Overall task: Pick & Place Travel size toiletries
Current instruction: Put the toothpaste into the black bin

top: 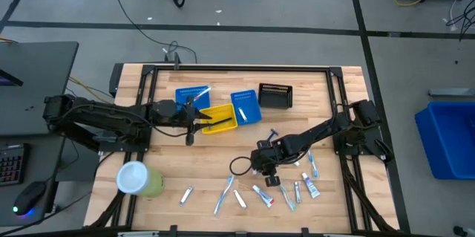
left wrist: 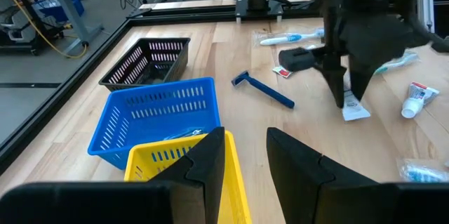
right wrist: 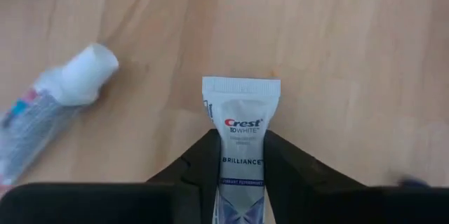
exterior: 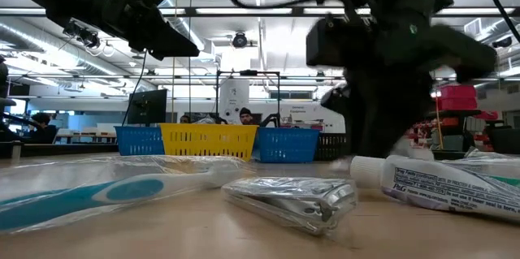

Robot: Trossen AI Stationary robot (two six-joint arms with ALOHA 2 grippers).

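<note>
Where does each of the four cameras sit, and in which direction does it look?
High view: above the table, looking straight down; both arms show.
Low view: at table-top height, looking level across a wrapped toothbrush into the room; arms hang from above.
Left wrist view: on the left arm, looking past the left gripper over the yellow bin.
Right wrist view: on the right arm, looking down at the right gripper around a toothpaste tube.
Shared: high and left wrist views both show the blue razor.

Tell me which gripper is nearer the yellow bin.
Left. The left gripper hovers at the yellow bin, its fingers over the rim. The right gripper is down among the toiletries, fingers around a Crest toothpaste tube.
</note>
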